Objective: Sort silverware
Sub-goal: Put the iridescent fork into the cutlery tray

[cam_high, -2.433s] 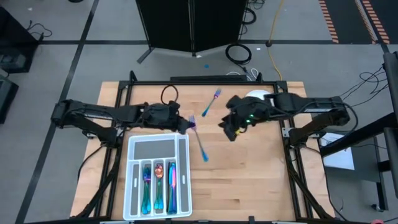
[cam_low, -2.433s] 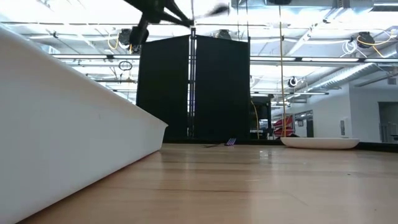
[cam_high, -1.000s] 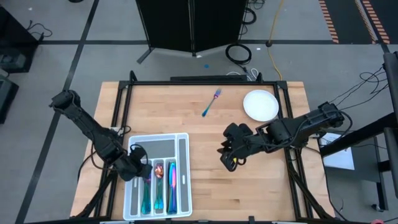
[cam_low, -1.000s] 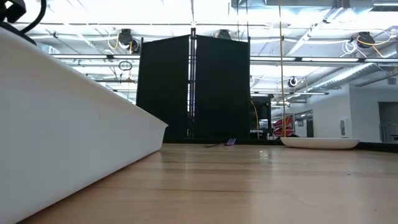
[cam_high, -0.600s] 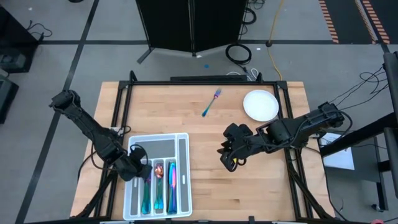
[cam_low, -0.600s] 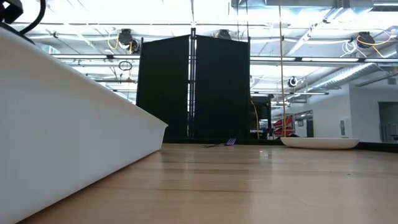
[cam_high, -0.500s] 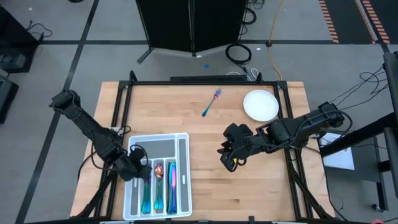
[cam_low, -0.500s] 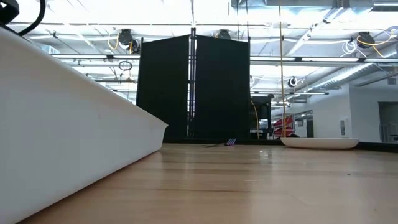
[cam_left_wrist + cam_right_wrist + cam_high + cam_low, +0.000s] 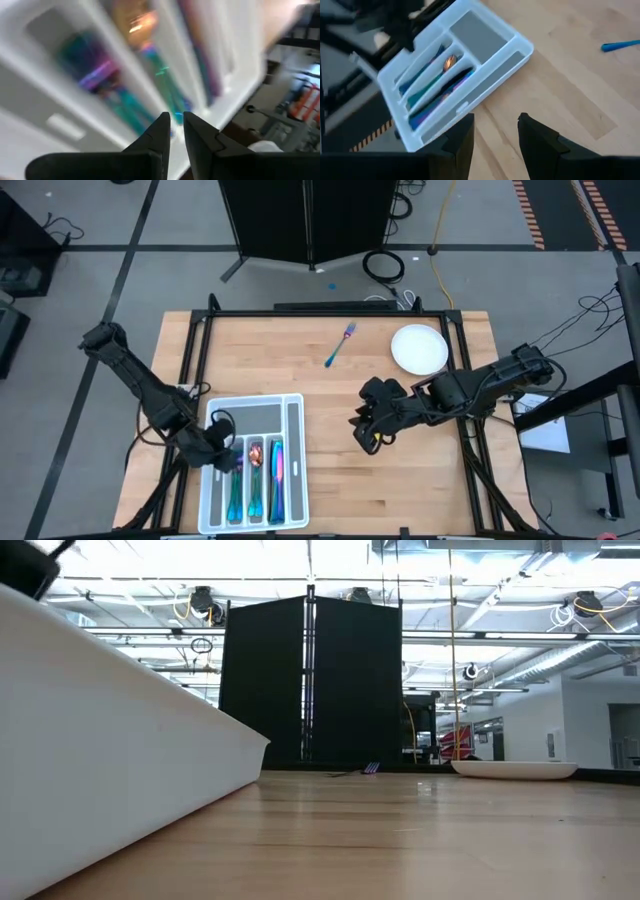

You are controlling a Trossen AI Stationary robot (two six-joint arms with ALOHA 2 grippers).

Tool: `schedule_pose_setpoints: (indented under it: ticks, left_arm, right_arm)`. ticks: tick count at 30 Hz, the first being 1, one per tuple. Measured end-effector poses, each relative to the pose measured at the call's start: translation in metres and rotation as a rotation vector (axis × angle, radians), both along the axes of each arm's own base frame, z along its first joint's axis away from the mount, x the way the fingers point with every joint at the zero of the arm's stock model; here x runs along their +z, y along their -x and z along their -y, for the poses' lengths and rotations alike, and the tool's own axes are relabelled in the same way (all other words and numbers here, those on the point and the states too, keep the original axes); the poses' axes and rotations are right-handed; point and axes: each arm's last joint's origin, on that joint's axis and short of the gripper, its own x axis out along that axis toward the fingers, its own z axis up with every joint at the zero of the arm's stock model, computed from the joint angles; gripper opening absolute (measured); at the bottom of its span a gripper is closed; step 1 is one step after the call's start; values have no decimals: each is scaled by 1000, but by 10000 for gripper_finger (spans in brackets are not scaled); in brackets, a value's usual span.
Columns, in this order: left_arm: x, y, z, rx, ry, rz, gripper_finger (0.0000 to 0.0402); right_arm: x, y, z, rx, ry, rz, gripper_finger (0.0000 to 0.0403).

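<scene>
Wooden table (image 9: 400, 480) with a white tray (image 9: 292, 420): the left gripper (image 9: 222, 457) is poised over the tray's forks (image 9: 235, 485), its fingers narrowly parted and empty — a drop-off step, by appearance. One fork (image 9: 339, 345) lies near the plate (image 9: 419, 349); it is judged next. The right gripper (image 9: 364, 435) hangs open mid-table, empty.

A grey floor (image 9: 120, 240) crossed by dark lines is seen; a black partition (image 9: 310, 680) is lit by ceiling lights.
</scene>
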Motion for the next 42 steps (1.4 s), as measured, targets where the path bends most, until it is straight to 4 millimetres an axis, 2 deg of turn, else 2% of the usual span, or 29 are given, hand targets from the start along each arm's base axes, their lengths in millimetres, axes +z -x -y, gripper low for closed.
schedule_pose_setpoints:
  ticks: [3,8,11,15,23,27,30,33,37,42]
  left_arm:
    - [18,-3,1,-32,-34,115,55]
    - [36,-14,-3,-93,-134,255,55]
    - [39,-25,-16,-112,-218,300,55]
    - [40,-44,-44,-91,-333,346,55]
    - [34,-115,-123,-63,-414,476,55]
    - [34,-163,-172,-88,-486,457,55]
    - [31,-203,-212,-69,-541,415,55]
    - [18,-235,-255,9,-574,309,55]
    - [-5,-264,-303,67,-560,213,55]
    - [-27,-291,-329,32,-551,157,55]
  right_arm:
    - [0,-2,6,-83,-13,16,139]
    - [0,-4,20,-271,-59,45,139]
    - [-2,-4,30,-359,-69,26,139]
    - [-8,-1,49,-421,-70,-62,139]
    - [-14,3,87,-409,-53,-232,139]
    - [-16,5,114,-318,-45,-317,139]
    - [-16,8,143,-259,4,-359,139]
    - [-17,15,174,-215,33,-403,139]
    - [-19,32,214,-154,70,-474,139]
    - [-19,52,255,-80,53,-462,139]
